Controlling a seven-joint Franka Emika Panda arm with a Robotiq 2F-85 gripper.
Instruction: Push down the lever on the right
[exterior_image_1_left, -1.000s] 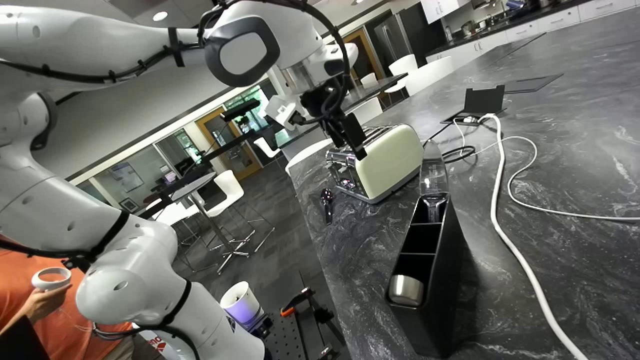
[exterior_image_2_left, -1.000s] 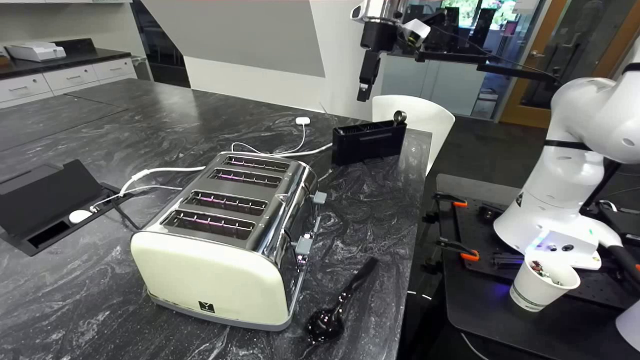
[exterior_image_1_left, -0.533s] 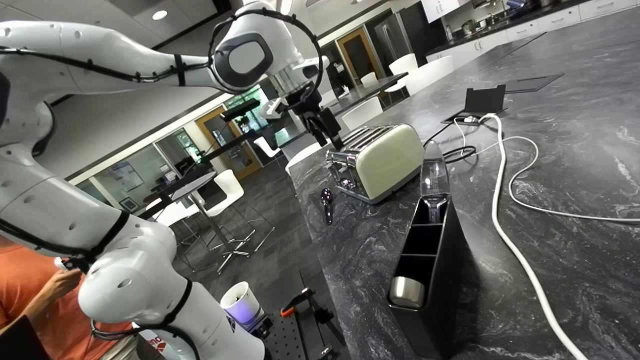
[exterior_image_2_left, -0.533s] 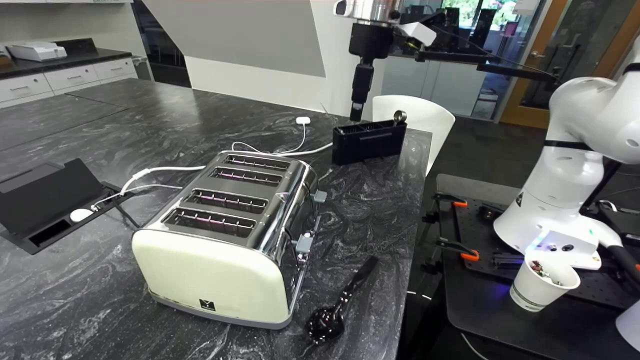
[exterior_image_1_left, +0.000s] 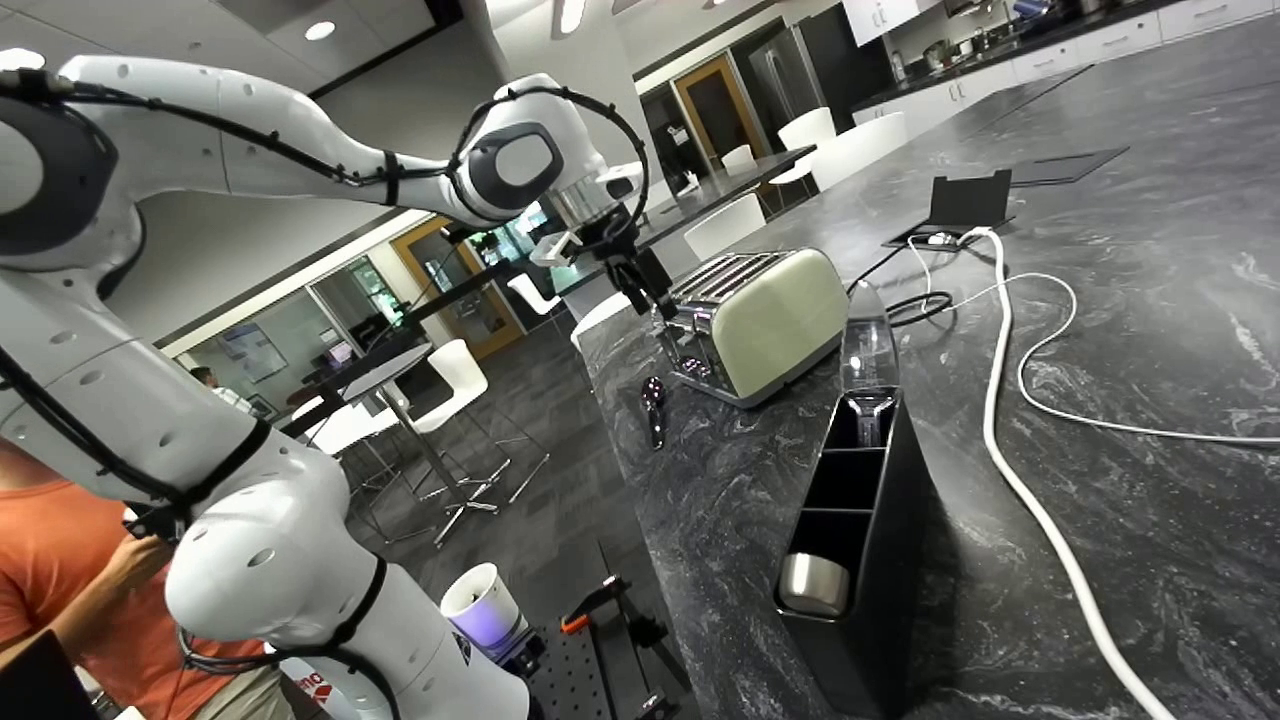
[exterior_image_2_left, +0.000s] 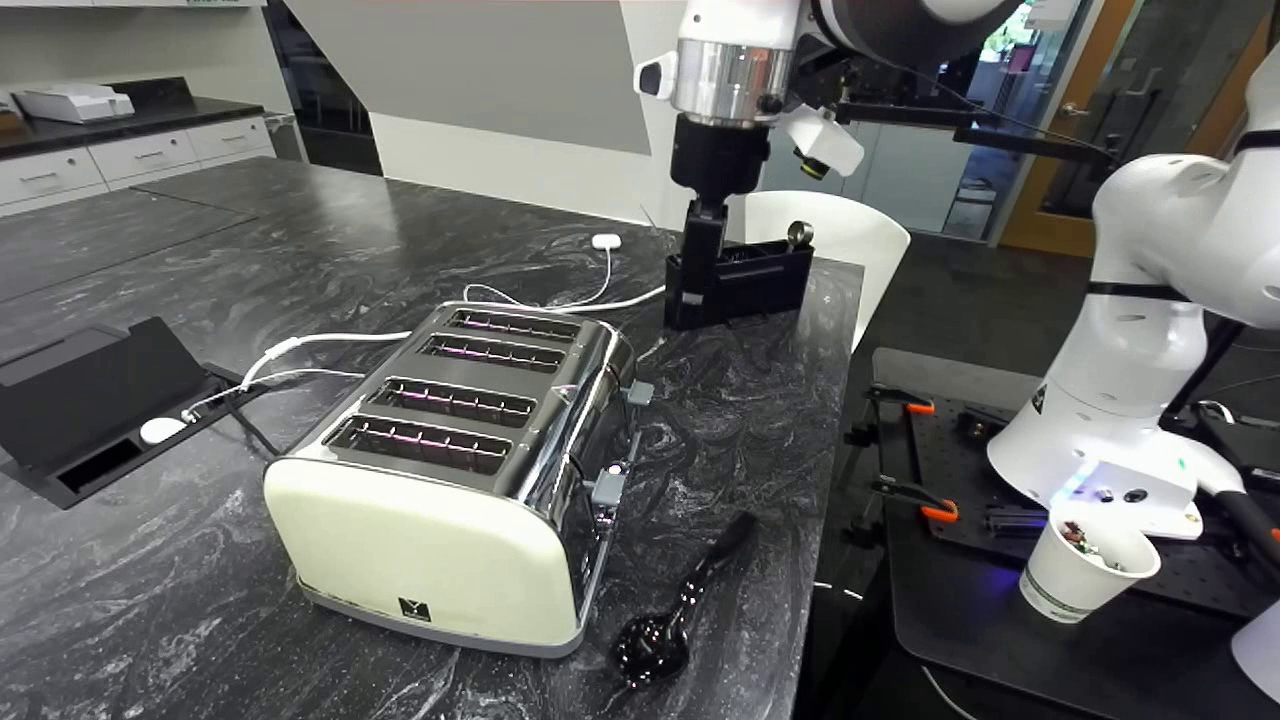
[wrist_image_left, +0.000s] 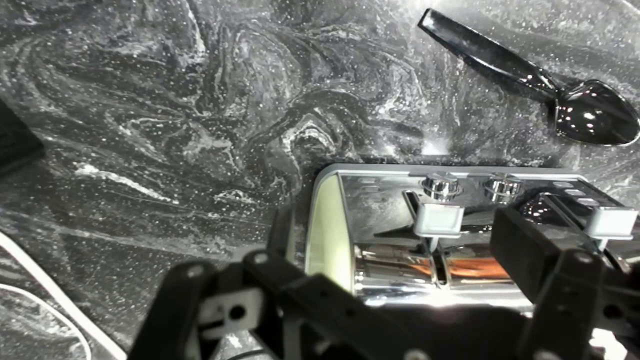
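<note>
The cream and chrome toaster shows in both exterior views (exterior_image_1_left: 785, 330) (exterior_image_2_left: 420, 560) and in the wrist view (wrist_image_left: 327, 225). Its lever side has two grey levers. Facing that side, the right lever (exterior_image_2_left: 640, 393) is the far one in an exterior view and the left one in the wrist view (wrist_image_left: 439, 220). The left lever (exterior_image_2_left: 607, 487) is on the spoon's side (wrist_image_left: 611, 223). My gripper (exterior_image_2_left: 693, 298) is open and empty, pointing down at the toaster's lever side (exterior_image_1_left: 655, 308). In the wrist view its fingers (wrist_image_left: 400, 232) stand apart, with the right lever showing between them. I see no contact.
A black spoon (exterior_image_2_left: 652, 645) lies on the dark table before the toaster (wrist_image_left: 595, 112). A black divided caddy (exterior_image_1_left: 865, 590) stands at one end. White cables (exterior_image_1_left: 1000, 400) run along the table to an open outlet box (exterior_image_2_left: 100, 400). The table edge (exterior_image_2_left: 830, 480) is close by.
My gripper has come down and moved over toward the toaster's lever side. The toaster, spoon and caddy have not moved.
</note>
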